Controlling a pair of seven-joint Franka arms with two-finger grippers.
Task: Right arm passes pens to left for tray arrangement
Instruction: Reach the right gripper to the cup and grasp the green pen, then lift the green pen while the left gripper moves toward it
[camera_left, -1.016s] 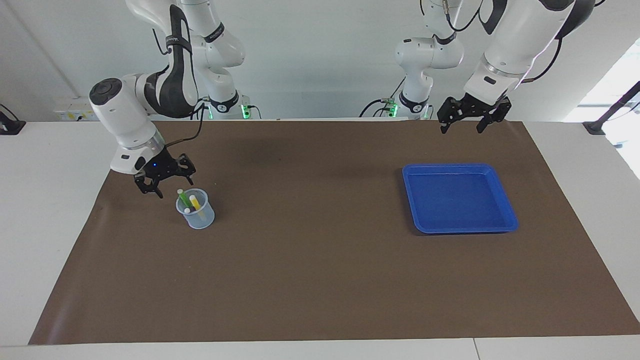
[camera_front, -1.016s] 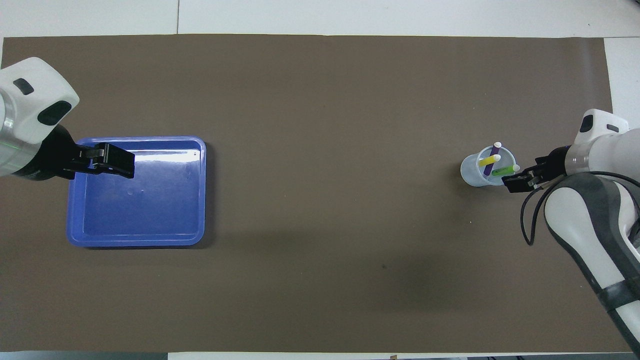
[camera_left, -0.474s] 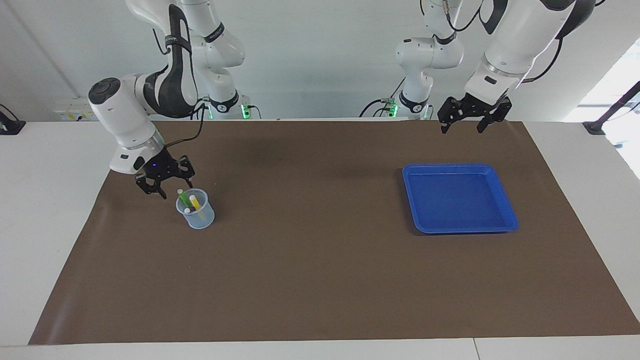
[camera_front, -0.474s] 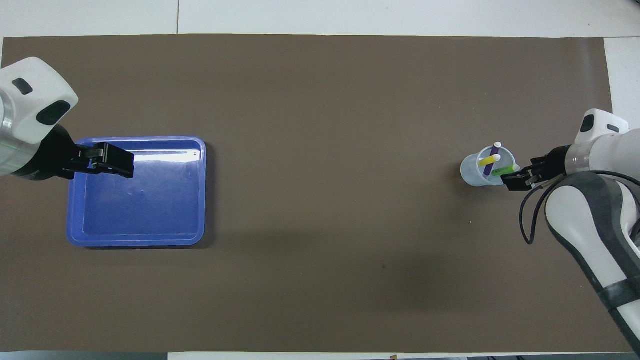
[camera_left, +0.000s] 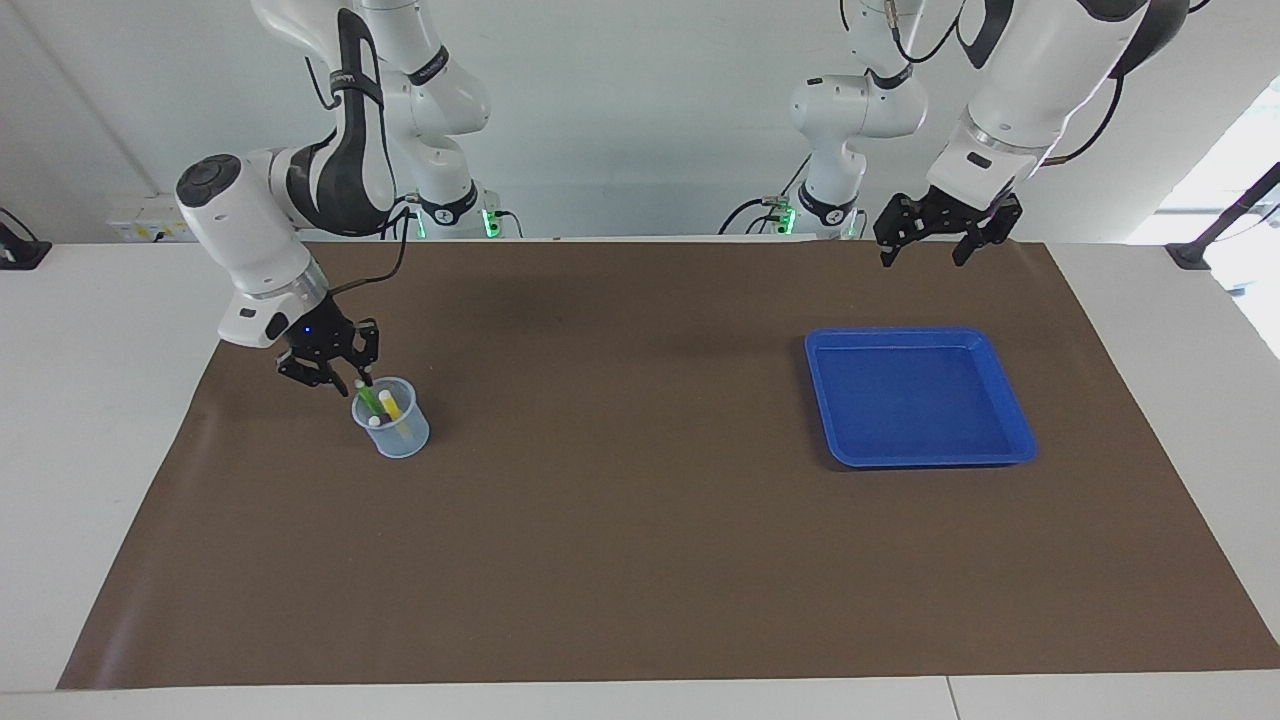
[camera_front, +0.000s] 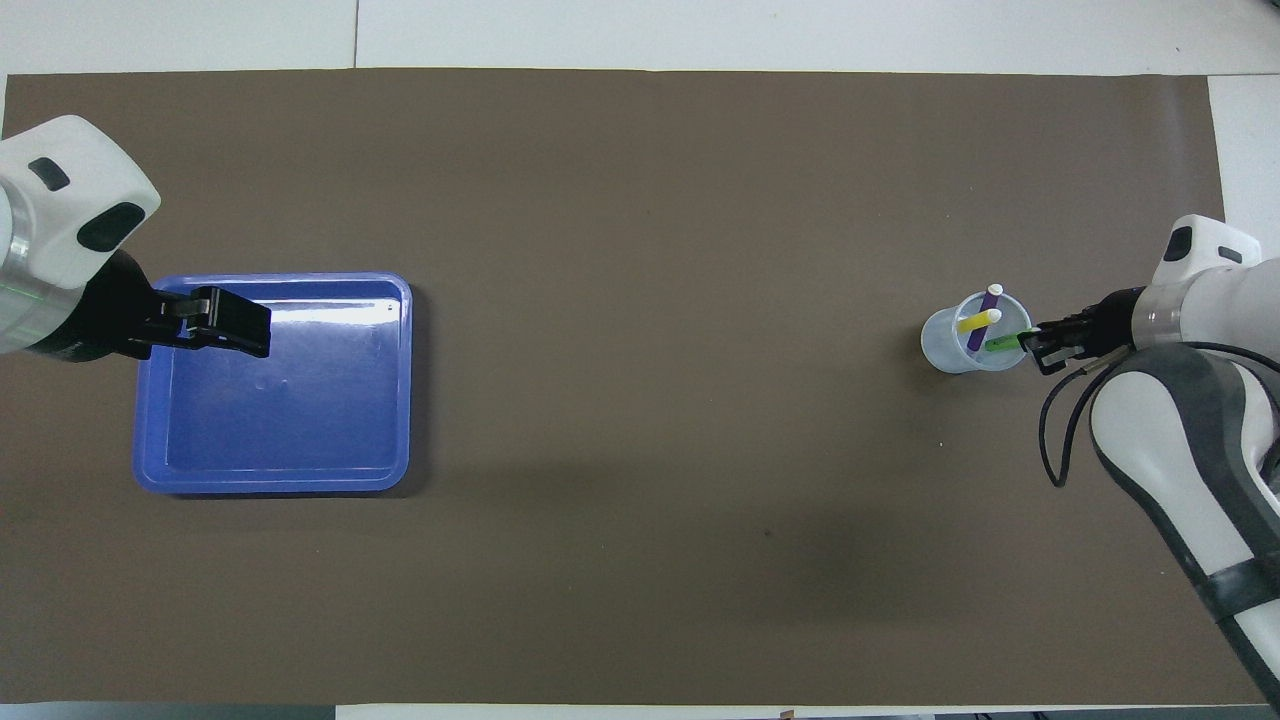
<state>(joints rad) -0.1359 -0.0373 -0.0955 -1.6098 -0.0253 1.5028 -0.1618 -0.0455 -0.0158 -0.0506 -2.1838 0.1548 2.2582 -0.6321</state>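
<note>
Three pens stand in a small translucent cup (camera_left: 398, 438) (camera_front: 942, 352) at the right arm's end of the mat: a green pen (camera_left: 369, 399) (camera_front: 999, 344), a yellow pen (camera_left: 391, 405) (camera_front: 973, 323) and a purple pen (camera_front: 987, 312). My right gripper (camera_left: 358, 378) (camera_front: 1030, 340) is at the cup's rim, closing on the green pen's upper end. The blue tray (camera_left: 918, 334) (camera_front: 405, 380) lies with nothing in it toward the left arm's end. My left gripper (camera_left: 925, 248) (camera_front: 232, 331) hangs open, high over the tray's rim, and waits.
A brown mat (camera_left: 620, 520) (camera_front: 640, 180) covers most of the white table. Cup and tray are the only things lying on it. The right arm's cable (camera_front: 1050, 440) loops beside its wrist.
The right gripper has stayed at the cup's rim and its fingers have begun to close on the green pen's top. The left arm has not moved.
</note>
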